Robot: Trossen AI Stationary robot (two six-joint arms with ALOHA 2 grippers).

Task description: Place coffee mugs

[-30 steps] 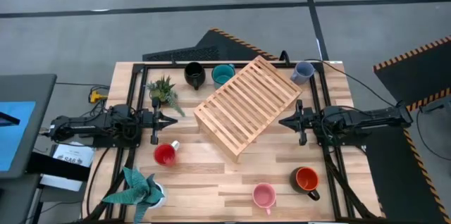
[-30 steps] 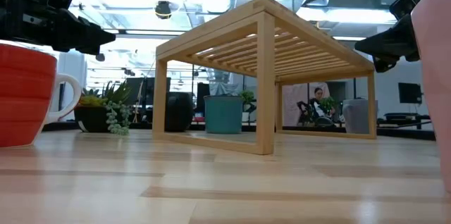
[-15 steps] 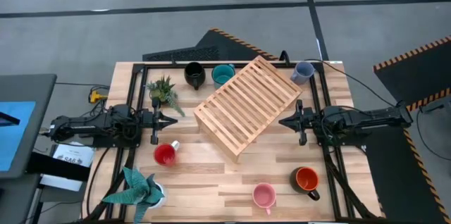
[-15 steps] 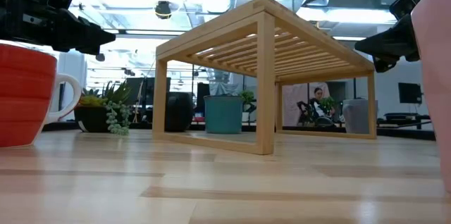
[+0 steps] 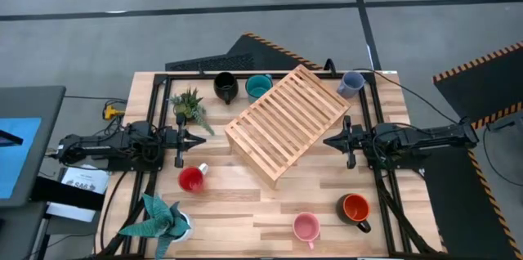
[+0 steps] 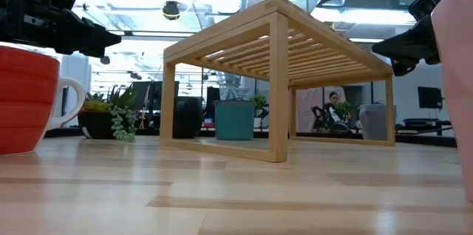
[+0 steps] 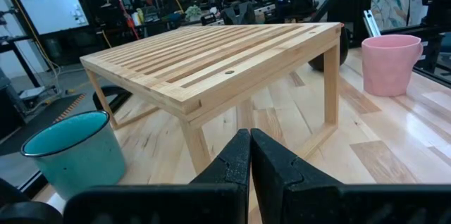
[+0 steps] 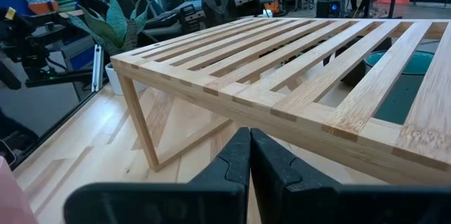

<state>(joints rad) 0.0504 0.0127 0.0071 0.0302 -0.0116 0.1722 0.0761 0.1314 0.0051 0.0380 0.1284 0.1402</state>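
Six mugs stand on their bases on the wooden table around a slatted wooden rack (image 5: 286,121): black (image 5: 225,87), teal (image 5: 258,86) and lavender-blue (image 5: 351,83) at the far side, red (image 5: 191,179) at the near left, pink (image 5: 306,227) and orange-red (image 5: 355,208) at the near right. My left gripper (image 5: 203,139) is shut and empty, left of the rack. My right gripper (image 5: 327,140) is shut and empty, right of the rack. Both point level at the rack, above the table. The shut fingers show in the left wrist view (image 7: 250,143) and the right wrist view (image 8: 250,143).
A small green plant (image 5: 188,105) stands at the far left and a spiky plant in a white pot (image 5: 159,219) at the near left corner. A black frame (image 5: 270,70) runs along the table's edges. Bare tabletop lies between the rack and the near mugs.
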